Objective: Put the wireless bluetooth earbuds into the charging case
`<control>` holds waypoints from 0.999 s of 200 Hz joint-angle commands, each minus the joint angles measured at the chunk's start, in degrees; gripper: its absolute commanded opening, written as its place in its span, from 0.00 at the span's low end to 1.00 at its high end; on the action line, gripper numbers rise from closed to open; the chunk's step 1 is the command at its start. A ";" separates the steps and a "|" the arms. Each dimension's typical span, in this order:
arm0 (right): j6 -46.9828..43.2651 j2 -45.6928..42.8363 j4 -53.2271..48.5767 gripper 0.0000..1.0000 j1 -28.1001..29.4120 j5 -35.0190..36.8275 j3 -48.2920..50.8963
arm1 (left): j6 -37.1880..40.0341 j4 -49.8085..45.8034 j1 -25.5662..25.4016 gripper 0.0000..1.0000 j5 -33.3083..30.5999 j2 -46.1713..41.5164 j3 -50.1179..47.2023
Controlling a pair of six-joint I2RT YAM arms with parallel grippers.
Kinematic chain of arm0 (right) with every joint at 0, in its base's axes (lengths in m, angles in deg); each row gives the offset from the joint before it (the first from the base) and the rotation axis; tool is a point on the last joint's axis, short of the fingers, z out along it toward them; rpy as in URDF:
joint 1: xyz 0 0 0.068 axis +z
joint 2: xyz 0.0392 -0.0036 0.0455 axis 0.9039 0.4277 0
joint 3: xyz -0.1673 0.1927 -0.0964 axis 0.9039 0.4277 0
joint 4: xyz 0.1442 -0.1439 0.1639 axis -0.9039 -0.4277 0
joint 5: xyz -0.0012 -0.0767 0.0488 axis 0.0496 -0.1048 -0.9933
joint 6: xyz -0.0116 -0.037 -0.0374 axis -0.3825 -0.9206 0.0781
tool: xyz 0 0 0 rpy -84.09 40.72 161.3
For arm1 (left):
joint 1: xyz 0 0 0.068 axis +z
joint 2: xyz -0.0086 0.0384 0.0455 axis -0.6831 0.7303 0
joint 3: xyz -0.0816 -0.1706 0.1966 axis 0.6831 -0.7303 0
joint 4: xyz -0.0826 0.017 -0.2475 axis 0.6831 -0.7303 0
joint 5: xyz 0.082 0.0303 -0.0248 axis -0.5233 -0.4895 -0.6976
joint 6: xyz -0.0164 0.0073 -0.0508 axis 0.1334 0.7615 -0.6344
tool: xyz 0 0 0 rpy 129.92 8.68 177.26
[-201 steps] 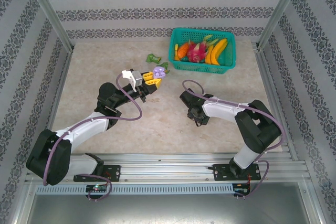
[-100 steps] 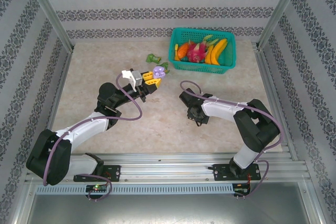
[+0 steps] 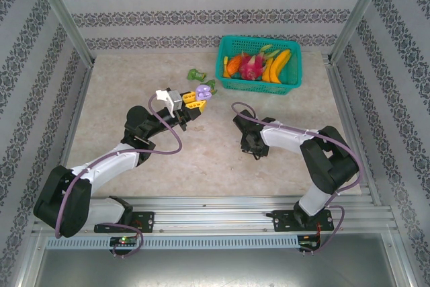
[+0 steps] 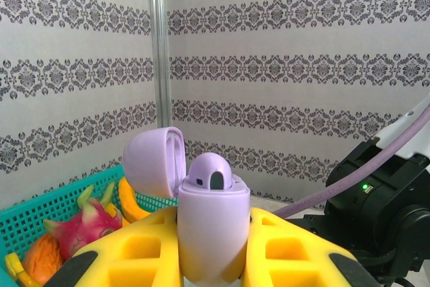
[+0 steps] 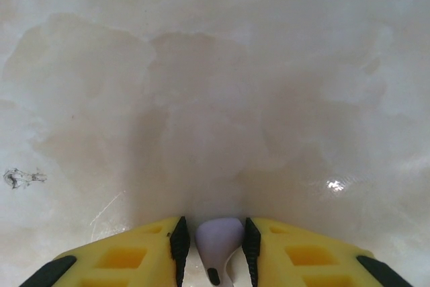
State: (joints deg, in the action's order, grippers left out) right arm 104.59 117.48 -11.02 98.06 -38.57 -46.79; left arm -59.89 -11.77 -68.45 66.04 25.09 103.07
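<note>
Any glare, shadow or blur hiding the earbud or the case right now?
Right wrist: one small glare spot on the table, clear of the earbud between the right pincer's fingers; soft shadow ahead of it. Left wrist: purple case sharp, evenly lit. Top external: even light, no glare.

Damask-striped wallpaper walls (image 3: pixel 201 15), aluminium corner posts (image 3: pixel 62 15), mottled beige marble-look tabletop (image 3: pixel 208 166).

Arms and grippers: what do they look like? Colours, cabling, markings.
Both arms match: the left arm and right arm have white links, bulky black joint housings and a purple cable looping along each. The left gripper and right gripper have yellow fingers with recessed pockets and black pads. No markings legible.
</note>
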 commanded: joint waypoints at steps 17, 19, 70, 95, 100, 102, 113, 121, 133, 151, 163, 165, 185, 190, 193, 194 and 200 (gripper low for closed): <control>-1.05 2.45 1.84 0.34 -1.21 -0.57 0.35 | -0.06 0.82 0.22 0.00 -0.14 -0.82 0.71; -1.11 2.45 1.84 0.34 -1.22 -0.53 0.37 | -0.02 0.82 0.25 0.00 -0.19 -0.81 0.69; -2.05 3.02 1.71 0.32 -2.16 -0.14 -0.02 | 0.00 0.66 0.23 0.00 -0.09 -0.90 0.78; -2.51 2.98 1.61 0.31 -2.60 0.29 -0.01 | 0.00 0.64 0.23 0.00 -0.09 -0.85 0.82; -2.58 2.98 1.60 0.31 -2.69 0.36 -0.01 | 0.00 0.64 0.23 0.00 -0.10 -0.84 0.86; -2.57 3.02 1.63 0.30 -2.71 0.36 -0.01 | -0.07 0.64 0.23 0.00 -0.10 -0.84 0.80; -2.70 2.90 1.58 0.30 -2.80 0.35 -0.02 | -0.01 0.65 0.15 0.00 -0.09 -0.85 0.83; -2.85 2.93 1.51 0.30 -2.92 0.41 -0.09 | -0.05 0.70 0.27 0.00 -0.09 -0.72 0.82; -2.89 2.98 1.41 0.30 -2.97 0.43 -0.32 | -0.01 0.67 0.22 0.00 -0.09 -0.72 0.80; -3.15 3.23 1.07 0.29 -3.06 0.59 -0.56 | -0.05 0.79 0.16 0.00 -0.06 -0.67 0.87; -3.49 3.38 0.81 0.29 -3.26 0.65 -0.77 | -0.09 0.74 0.21 0.00 -0.02 -0.66 0.89; -3.57 3.41 0.80 0.29 -3.25 0.64 -0.82 | -0.09 0.74 0.20 0.00 -0.01 -0.64 0.91; -4.22 3.51 0.62 0.29 -3.42 0.63 -1.09 | -0.10 0.80 0.23 0.00 -0.02 -0.64 0.89; -4.35 3.51 0.55 0.29 -3.45 0.71 -1.04 | -0.13 0.80 0.25 0.00 -0.01 -0.70 0.90; -4.38 3.51 0.53 0.28 -3.49 0.66 -1.06 | -0.16 0.76 0.23 0.00 -0.01 -0.66 0.95; -4.42 3.51 0.53 0.28 -3.49 0.69 -1.09 | -0.13 0.79 0.23 0.00 -0.01 -0.65 0.91; -4.60 3.46 0.56 0.28 -3.51 0.62 -1.04 | -0.15 0.77 0.18 0.00 -0.01 -0.63 0.88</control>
State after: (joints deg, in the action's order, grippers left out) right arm 101.75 118.12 -12.50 96.27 -41.17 -48.19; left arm -59.89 -11.77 -68.45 66.04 25.09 103.07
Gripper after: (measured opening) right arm 0.285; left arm 0.201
